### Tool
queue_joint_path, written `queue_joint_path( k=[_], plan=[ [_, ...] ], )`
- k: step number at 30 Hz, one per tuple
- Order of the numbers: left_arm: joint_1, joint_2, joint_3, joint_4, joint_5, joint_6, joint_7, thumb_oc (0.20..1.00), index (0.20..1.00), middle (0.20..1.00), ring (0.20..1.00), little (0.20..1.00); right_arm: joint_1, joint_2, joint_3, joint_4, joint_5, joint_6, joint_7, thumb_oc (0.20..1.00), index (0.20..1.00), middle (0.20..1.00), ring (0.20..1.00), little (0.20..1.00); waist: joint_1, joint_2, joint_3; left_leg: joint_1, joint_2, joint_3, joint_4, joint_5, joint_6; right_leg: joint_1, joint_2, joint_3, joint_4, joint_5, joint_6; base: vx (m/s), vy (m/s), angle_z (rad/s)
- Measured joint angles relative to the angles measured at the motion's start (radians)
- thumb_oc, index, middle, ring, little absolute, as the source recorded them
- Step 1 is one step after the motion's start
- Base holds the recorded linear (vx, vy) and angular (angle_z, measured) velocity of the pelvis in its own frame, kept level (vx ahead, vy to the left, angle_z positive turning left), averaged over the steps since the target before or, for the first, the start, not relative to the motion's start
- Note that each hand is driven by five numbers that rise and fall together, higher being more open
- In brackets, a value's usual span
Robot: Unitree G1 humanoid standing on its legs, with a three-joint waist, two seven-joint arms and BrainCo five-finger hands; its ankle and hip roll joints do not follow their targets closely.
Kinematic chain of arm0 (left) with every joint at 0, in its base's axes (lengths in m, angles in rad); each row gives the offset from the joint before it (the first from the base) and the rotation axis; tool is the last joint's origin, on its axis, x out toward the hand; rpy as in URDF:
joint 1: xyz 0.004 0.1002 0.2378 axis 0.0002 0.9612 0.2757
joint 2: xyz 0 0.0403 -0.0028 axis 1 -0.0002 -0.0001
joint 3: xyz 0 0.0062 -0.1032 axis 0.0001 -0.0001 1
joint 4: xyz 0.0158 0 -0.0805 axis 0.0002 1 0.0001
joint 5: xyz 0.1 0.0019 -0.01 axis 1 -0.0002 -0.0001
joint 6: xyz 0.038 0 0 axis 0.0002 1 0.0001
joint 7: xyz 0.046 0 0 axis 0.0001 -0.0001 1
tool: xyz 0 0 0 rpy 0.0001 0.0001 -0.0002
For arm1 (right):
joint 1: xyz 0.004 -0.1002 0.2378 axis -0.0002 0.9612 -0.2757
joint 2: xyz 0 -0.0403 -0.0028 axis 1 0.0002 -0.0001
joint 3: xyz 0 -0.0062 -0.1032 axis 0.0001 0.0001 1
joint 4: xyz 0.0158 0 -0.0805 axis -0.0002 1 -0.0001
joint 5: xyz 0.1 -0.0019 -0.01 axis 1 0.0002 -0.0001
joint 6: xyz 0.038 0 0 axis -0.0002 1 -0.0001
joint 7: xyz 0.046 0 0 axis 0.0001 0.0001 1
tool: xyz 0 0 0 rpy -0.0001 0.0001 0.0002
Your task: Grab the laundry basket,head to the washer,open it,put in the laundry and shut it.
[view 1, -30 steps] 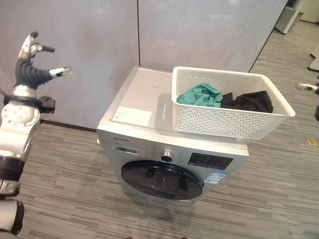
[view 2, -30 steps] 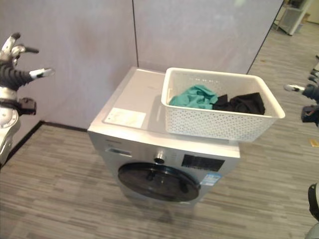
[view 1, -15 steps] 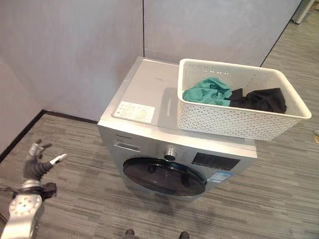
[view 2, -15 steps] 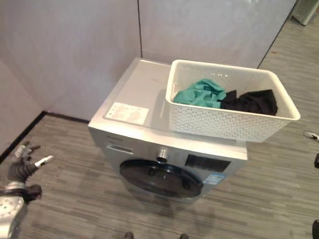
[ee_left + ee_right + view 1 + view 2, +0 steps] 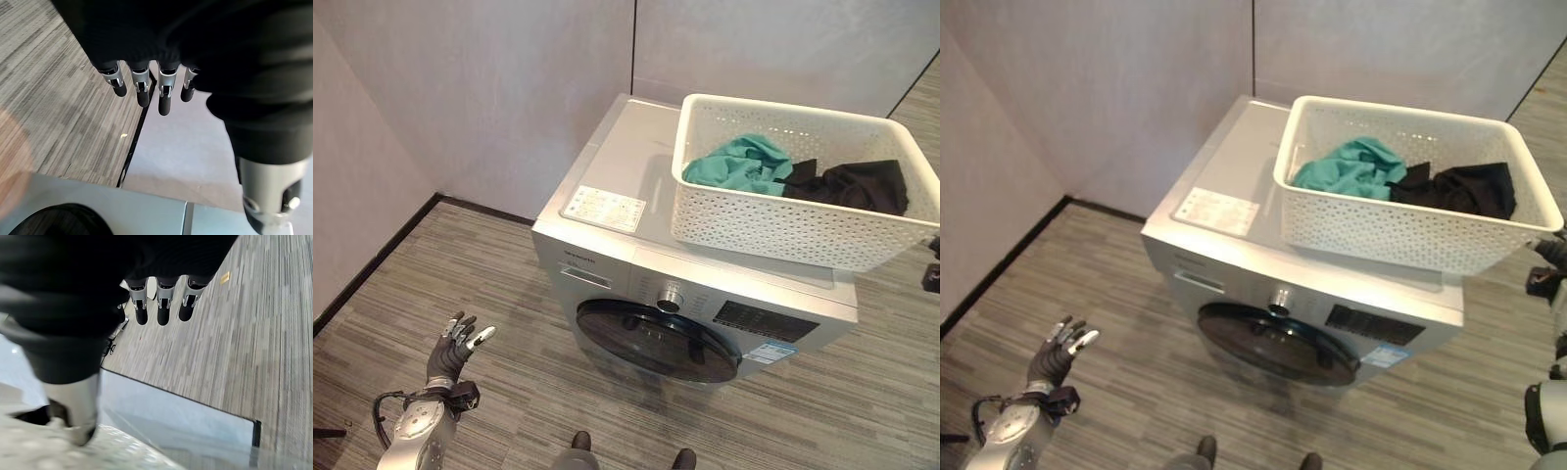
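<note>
Right robot hand [image 5: 157, 308]: fingers [image 5: 163, 308] straight and relaxed, holding nothing, held over grey striped floor [image 5: 230, 347]. Pale wall panel [image 5: 171, 418] and blurred white basket rim [image 5: 54, 450] in view.

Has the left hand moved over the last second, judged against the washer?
Yes. The left hand was raised above the level of the washer top; now it hangs low, open, beside the washer's door.

Office-like room, grey partition walls [image 5: 489, 88], striped carpet floor [image 5: 460, 274], washer [image 5: 685, 294]
</note>
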Motion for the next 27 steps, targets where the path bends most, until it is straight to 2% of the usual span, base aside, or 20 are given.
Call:
queue_joint_path(
  k=[7, 10, 16, 23, 27],
  plan=[
    [0.005, -0.008, -0.035, 0.0, -0.006, 0.009, 0.0, 1.0, 1.0, 1.0, 1.0, 1.0, 0.007, 0.073, 0.069, -0.201, -0.022, 0.001, -0.008, 1.0, 1.0, 1.0, 1.0, 1.0, -0.01, 0.0, 0.0, 0.002, -0.001, 0.001, 0.0, 0.0, 0.0, 0.0, 0.0, 0.002, 0.0, 0.0, 0.0, 0.0, 0.0, 0.0],
    [0.008, -0.025, -0.034, 0.004, -0.008, 0.017, -0.001, 1.0, 1.0, 1.0, 1.0, 1.0, 0.008, 0.125, 0.107, -0.287, -0.046, 0.001, 0.0, 1.0, 1.0, 1.0, 1.0, 1.0, -0.012, -0.003, 0.0, 0.017, 0.001, 0.024, -0.003, -0.001, 0.0, 0.001, 0.004, 0.021, 0.006, 0.002, -0.002, 0.0, 0.018, -0.17],
    [0.013, -0.042, -0.034, 0.004, -0.01, 0.017, -0.001, 1.0, 1.0, 1.0, 1.0, 1.0, 0.008, 0.137, 0.157, -0.348, -0.054, 0.001, 0.026, 1.0, 1.0, 1.0, 1.0, 1.0, -0.017, -0.015, -0.002, 0.036, 0.007, 0.048, -0.015, 0.0, -0.001, -0.001, 0.012, 0.045, 0.007, 0.005, -0.006, -0.01, 0.02, -0.13],
    [0.016, -0.041, -0.032, 0.008, -0.006, 0.018, -0.002, 1.0, 1.0, 1.0, 1.0, 1.0, 0.022, 0.132, 0.151, -0.335, -0.082, 0.003, 0.041, 1.0, 1.0, 1.0, 1.0, 1.0, -0.022, -0.031, -0.011, 0.035, 0.009, 0.046, -0.017, 0.002, -0.003, -0.001, 0.014, 0.041, 0.0, 0.005, -0.006, 0.0, 0.0, 0.0],
    [0.009, -0.041, -0.032, 0.046, -0.004, 0.018, -0.01, 1.0, 1.0, 1.0, 1.0, 1.0, 0.076, 0.114, 0.068, -0.339, -0.078, 0.003, 0.046, 1.0, 1.0, 1.0, 1.0, 1.0, -0.028, -0.032, -0.012, 0.036, 0.009, 0.047, -0.017, 0.002, -0.003, -0.002, 0.014, 0.043, 0.0, 0.005, -0.006, 0.0, 0.0, 0.0]
  ],
)
